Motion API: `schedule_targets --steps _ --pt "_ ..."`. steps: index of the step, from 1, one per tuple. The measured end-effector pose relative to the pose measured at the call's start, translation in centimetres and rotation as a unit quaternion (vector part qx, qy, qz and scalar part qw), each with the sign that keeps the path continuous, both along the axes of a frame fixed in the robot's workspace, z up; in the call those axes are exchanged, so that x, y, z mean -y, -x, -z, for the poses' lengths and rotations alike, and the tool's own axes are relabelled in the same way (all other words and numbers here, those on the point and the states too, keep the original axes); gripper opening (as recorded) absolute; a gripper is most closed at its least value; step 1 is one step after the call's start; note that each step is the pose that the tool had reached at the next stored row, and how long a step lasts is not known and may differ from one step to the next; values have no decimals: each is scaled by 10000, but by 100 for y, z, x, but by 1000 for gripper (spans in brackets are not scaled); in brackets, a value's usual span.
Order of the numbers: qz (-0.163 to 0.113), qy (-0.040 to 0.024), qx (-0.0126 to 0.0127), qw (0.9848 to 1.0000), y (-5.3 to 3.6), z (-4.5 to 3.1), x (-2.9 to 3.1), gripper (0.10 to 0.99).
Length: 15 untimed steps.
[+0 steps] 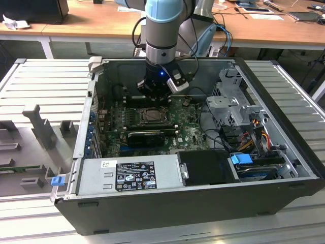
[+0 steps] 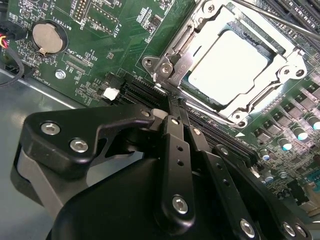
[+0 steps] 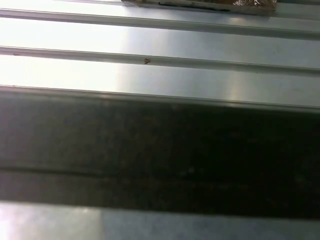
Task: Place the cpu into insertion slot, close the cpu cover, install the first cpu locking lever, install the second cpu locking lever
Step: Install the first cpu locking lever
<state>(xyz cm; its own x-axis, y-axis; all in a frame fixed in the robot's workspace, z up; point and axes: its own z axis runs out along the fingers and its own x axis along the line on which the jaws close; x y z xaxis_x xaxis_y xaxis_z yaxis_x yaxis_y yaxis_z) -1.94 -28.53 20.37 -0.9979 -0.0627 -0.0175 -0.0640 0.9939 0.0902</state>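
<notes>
**Chip seated and frame down; levers not clearly latched**

Nearest the lens in the second wrist view, the gripper [image 2: 172, 107] has its black fingers [image 2: 175, 145] drawn together with nothing between them, the tips touching or nearly touching the edge of the socket frame. Just beyond the tips sits the insertion slot [image 2: 235, 65], and the cpu [image 2: 227, 62] already lies flat in it, its pale metal top showing through the square opening of the cpu cover [image 2: 182, 45], which is folded down around the chip. So placing the chip looks done and the cover looks closed. A thin metal rod, probably a locking lever [image 2: 270, 17], runs along the far side of the socket; whether either lever is hooked I cannot tell. In the exterior view the arm [image 1: 162, 30] stands over the socket [image 1: 151, 116] inside the open computer case [image 1: 284, 168].
</notes>
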Motion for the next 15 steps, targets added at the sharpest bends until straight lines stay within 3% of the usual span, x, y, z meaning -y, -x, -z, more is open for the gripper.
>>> schedule_targets --steps 7,13,15 --pt "2 51 -1 10000 -1 0 5 106" --pt "1 55 -2 10000 -6 34 7 106" --pt "1 28 0 10000 -6 35 6 106"
